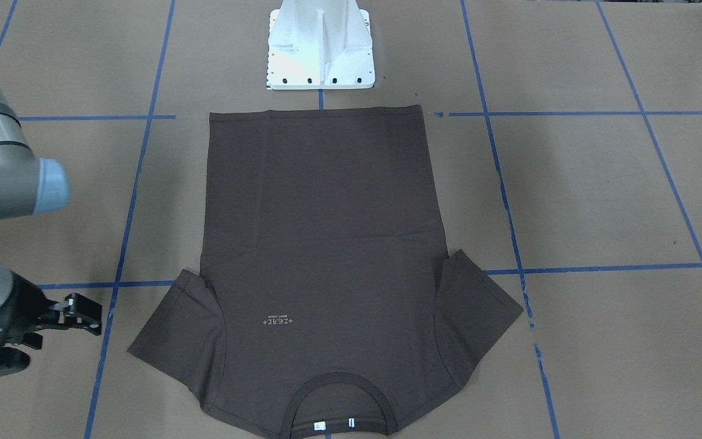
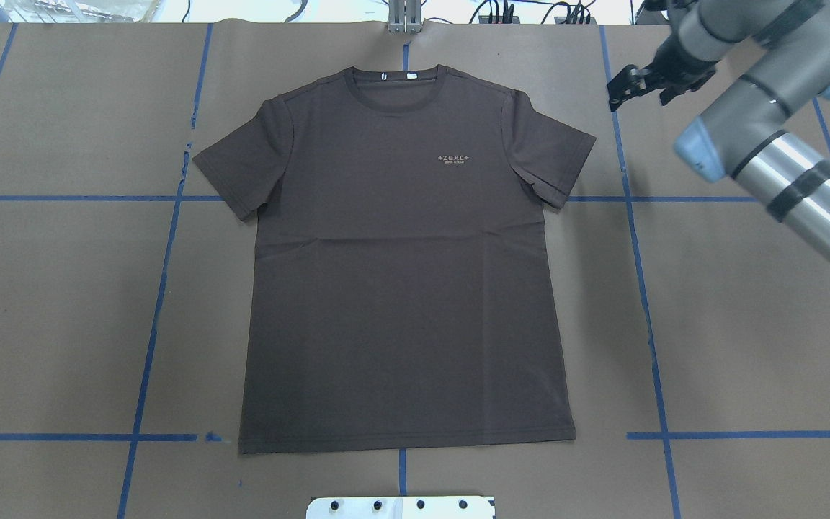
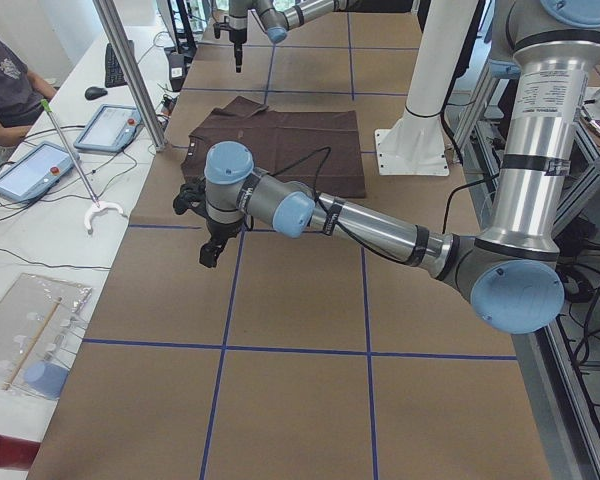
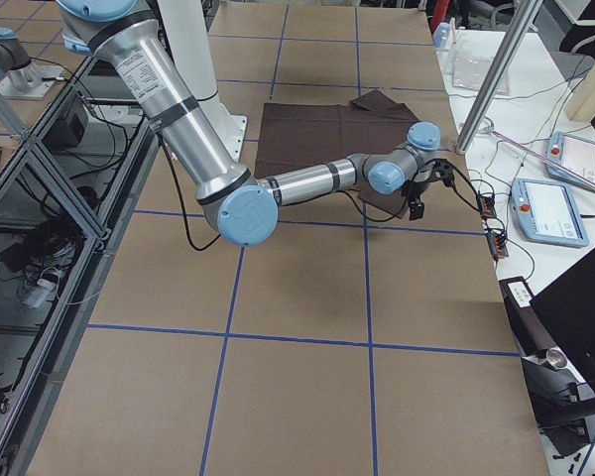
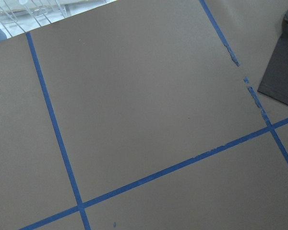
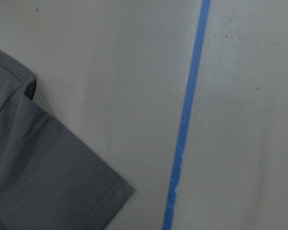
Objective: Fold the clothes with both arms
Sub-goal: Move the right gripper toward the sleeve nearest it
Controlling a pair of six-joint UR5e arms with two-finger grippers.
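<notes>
One dark brown T-shirt (image 2: 400,274) is lying flat and front-up in the middle of the table (image 2: 47,310). Its hem is sitting nearest the white pedestal base (image 2: 400,507), and its collar (image 2: 395,90) is pointing toward the far, operators' edge. Both sleeves are spreading outward, one small pale chest logo (image 2: 454,158) is facing up, and two white neck tags (image 2: 382,75) are showing inside the collar.

Two grey-silver arms are flanking the garment, a right arm (image 2: 797,180) and a left arm (image 3: 380,228), and neither gripper is touching the cloth.

The right gripper (image 2: 622,86) is hanging just outside the sleeve (image 6: 43,177) on the robot's right, about level with the collar. Its black fingers are standing apart and holding nothing. Its wrist camera is looking down on that sleeve's corner and on one blue line beside it.

The left gripper (image 3: 211,248) is hanging over bare paper beyond the opposite sleeve. It is showing clearly only in the side view, and its fingers are spread apart. Its wrist camera is catching a dark corner of the shirt at the frame's right edge.

Brown paper (image 2: 746,324) is covering the whole tabletop, and blue tape lines (image 2: 62,196) are dividing it into large rectangles. Beyond the collar edge, a white bench (image 3: 40,250) is carrying two tablet-like screens (image 3: 110,127) and loose cables, and one seated person (image 3: 5,75) is leaning at its far end.
</notes>
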